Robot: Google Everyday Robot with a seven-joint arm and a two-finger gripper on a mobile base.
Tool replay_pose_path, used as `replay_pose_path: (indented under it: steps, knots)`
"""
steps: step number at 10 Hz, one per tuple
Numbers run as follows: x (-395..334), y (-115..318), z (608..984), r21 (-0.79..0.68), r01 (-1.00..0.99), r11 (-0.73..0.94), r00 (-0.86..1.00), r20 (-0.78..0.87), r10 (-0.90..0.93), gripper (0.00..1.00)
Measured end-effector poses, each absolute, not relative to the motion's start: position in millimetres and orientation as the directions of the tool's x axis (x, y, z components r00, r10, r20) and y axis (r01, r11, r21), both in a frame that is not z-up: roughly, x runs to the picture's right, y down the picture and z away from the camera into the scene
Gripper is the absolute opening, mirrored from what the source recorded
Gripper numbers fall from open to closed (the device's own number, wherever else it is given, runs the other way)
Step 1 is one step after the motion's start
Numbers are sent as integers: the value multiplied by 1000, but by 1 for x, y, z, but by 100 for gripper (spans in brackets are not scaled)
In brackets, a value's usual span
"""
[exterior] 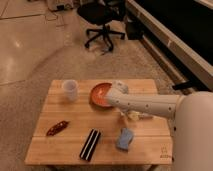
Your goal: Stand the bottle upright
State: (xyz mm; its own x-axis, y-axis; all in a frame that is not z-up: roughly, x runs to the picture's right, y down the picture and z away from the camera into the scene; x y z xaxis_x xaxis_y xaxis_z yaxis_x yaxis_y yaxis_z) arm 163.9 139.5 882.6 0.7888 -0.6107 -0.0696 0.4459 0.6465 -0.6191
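Bottle (133,116) lying near the claw (118,89) (open or closed, I cannot tell) looks light and slippery; grasp its middle.

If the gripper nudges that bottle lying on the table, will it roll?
Likely yes: the bottle seems to lie sideways and looks round. Probably light, being small pale plastic. The gripper hangs beside it, below the arm.

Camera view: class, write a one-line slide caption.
Gripper beside the orange bowl; the bottle lies under the arm on the table.
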Motion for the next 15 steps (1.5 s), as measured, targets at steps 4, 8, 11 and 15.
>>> replay_pose_path:
  steps: [4,8,11,15]
  knots:
    - [197,137,883,-634,440,636,764,-107,-636,5]
    - [195,125,841,-599,442,668,816,-41,-577,0]
    - [176,116,787,-576,453,681,867,108,-486,0]
    - [159,106,728,-555,489,672,872,320,-370,0]
